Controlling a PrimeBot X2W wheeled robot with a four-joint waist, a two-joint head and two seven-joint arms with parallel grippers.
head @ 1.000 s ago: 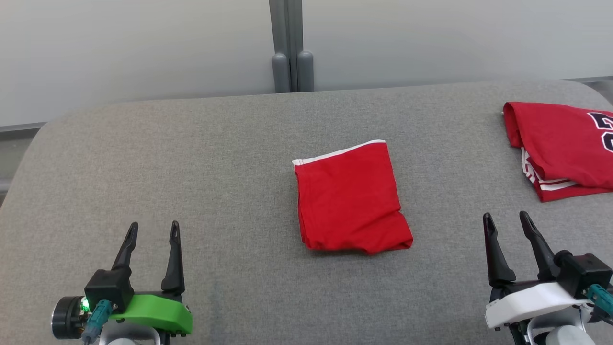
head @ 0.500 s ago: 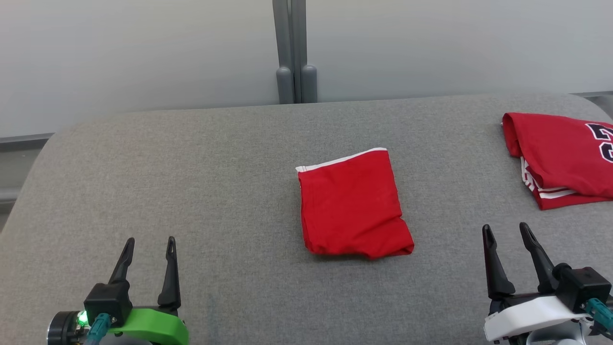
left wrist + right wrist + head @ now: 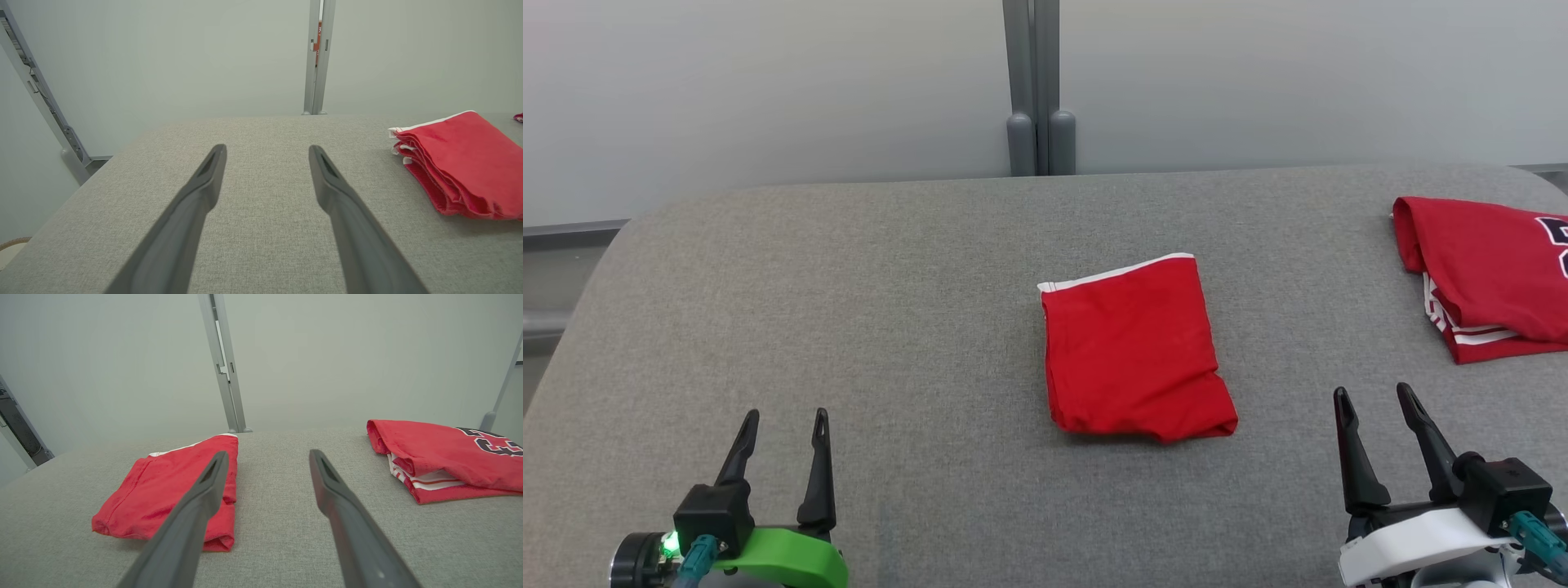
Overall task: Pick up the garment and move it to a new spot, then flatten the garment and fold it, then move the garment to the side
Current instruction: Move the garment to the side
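The garment (image 3: 1131, 351) is a red piece with white trim, folded into a neat rectangle at the middle of the grey padded table (image 3: 849, 286). My left gripper (image 3: 786, 415) is open near the front left, well apart from it; in the left wrist view the garment (image 3: 461, 163) lies to the right of the open left gripper (image 3: 267, 148). My right gripper (image 3: 1372, 390) is open at the front right, a short way right of the garment. In the right wrist view the garment (image 3: 163, 494) sits behind the left finger of the right gripper (image 3: 268, 453). Nothing is held.
A second folded red jersey (image 3: 1486, 261) with white stripes and dark lettering lies at the table's far right, also in the right wrist view as the jersey (image 3: 441, 453). A grey post (image 3: 1041, 122) stands behind the table's back edge against a pale wall.
The whole head picture has shifted down and to the right, so the camera moved. The garment lies as before and both grippers have stayed open and empty.
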